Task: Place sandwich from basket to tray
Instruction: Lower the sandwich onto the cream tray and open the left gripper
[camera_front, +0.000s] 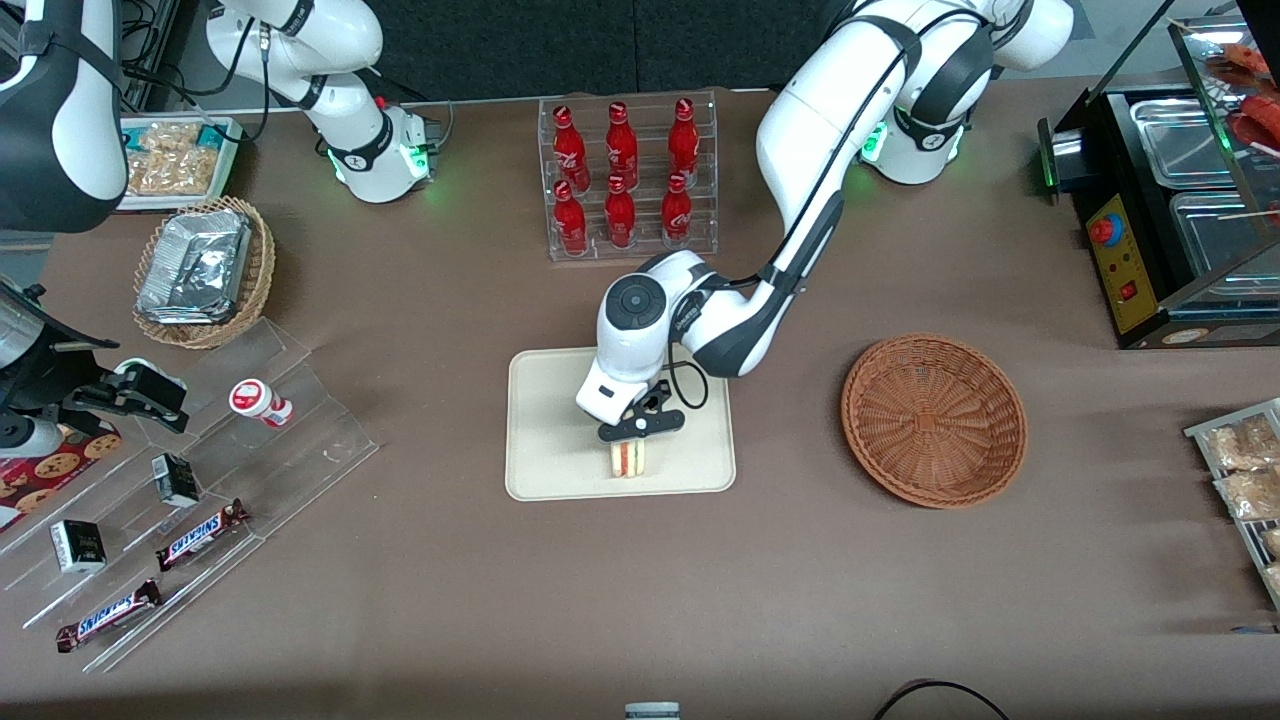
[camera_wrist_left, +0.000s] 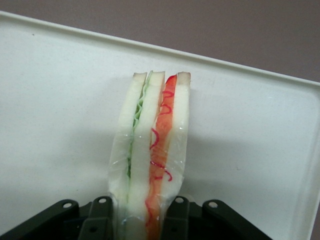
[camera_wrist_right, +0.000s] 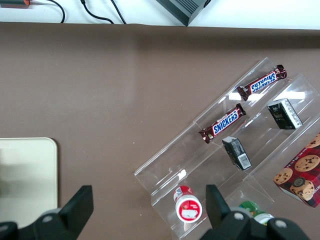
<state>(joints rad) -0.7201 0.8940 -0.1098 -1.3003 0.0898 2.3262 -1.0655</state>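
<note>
The gripper (camera_front: 630, 452) of the working left arm hangs over the tray (camera_front: 548, 465), at the part of it nearest the front camera. Its fingers (camera_wrist_left: 102, 220) are closed on the sandwich (camera_front: 628, 458), one on each flat bread face, as the wrist view shows: the wedge stands on edge between them, its layered side turned toward the wrist camera, green filling in one seam and red in the next, all under clear wrap. In the front view the sandwich's striped edge peeks out just below the gripper, over the tray's surface and close to the rim nearest the front camera; whether it touches the tray cannot be told.

The tray lies flat on the brown bench (camera_front: 700, 600), about midway along it. The basket (camera_front: 934, 420) sits on the bench toward the working arm's end, well apart from the tray, with nothing in it. A clear rack of red bottles (camera_front: 628, 175) stands farther from the front camera than the tray. Toward the parked arm's end, a clear stepped rack (camera_front: 200, 500) holds Snickers bars (camera_front: 202, 534), and a tan basket with foil packets (camera_front: 203, 270) lies farther from the front camera than that rack.
</note>
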